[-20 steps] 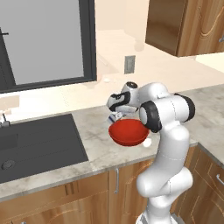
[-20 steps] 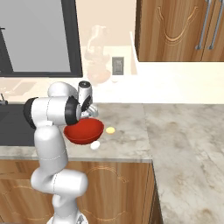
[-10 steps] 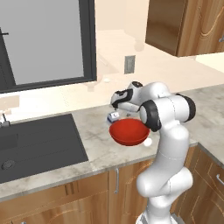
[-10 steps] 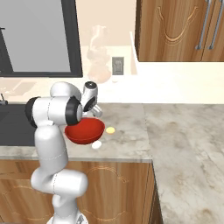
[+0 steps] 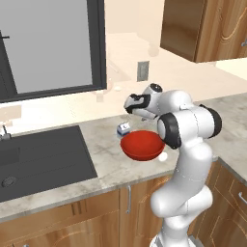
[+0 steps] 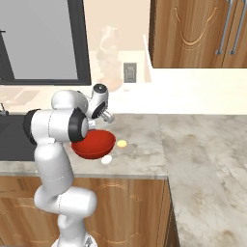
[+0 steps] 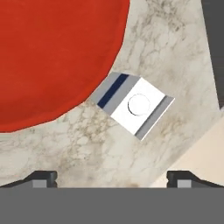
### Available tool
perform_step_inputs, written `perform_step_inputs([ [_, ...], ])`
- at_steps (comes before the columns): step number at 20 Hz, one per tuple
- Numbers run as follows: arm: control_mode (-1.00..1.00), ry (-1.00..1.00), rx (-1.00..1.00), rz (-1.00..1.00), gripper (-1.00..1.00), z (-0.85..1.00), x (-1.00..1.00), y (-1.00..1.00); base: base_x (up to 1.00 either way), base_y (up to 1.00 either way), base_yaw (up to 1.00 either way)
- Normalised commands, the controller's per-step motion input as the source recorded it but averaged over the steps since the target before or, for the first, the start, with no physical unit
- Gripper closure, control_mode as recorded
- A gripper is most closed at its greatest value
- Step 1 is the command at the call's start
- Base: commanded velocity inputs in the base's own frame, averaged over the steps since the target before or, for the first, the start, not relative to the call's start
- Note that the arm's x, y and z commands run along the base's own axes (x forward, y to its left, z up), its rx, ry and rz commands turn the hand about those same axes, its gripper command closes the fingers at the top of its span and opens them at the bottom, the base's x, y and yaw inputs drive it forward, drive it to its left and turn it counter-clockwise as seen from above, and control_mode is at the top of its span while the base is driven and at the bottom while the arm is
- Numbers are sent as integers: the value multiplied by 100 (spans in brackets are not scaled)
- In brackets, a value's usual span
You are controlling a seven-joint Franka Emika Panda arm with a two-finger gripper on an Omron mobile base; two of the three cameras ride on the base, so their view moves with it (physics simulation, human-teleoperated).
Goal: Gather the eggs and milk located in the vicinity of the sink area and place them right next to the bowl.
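The red bowl (image 5: 141,145) (image 6: 94,144) (image 7: 52,57) sits on the marble counter near its front edge. Upright and touching the bowl's rim on the sink side is the milk (image 5: 123,129) (image 7: 133,104), a small white carton with a blue stripe. My gripper (image 5: 129,111) (image 6: 108,117) (image 7: 112,177) hovers just above the carton, open, with nothing between its fingertips (image 7: 41,177). A white egg (image 5: 163,156) (image 6: 106,159) lies against the bowl's front right. A pale-yellowish egg (image 6: 122,143) lies to the right of the bowl.
The dark sink (image 5: 38,159) (image 7: 214,43) is sunk into the counter to the left, with its faucet (image 5: 4,132) at the far left. A dark-framed window and a wall outlet (image 5: 143,71) are behind. Bare marble counter (image 6: 193,144) stretches to the right.
The jaws have spread wide and let go of the milk, which now stands beside the bowl. The hand has lifted slightly above it.
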Motion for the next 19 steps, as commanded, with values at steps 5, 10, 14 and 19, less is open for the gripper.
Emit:
perform_step_inputs([
  [5,-100,2,0,0,-100,53,-1,-44,0,0,0],
  [10,-100,23,-1,0,-100,28,-10,-60,0,0,0],
  [14,-100,28,-4,-2,-100,11,-34,-50,0,0,0],
  [19,-100,22,-7,-6,-100,3,-59,-18,0,0,0],
])
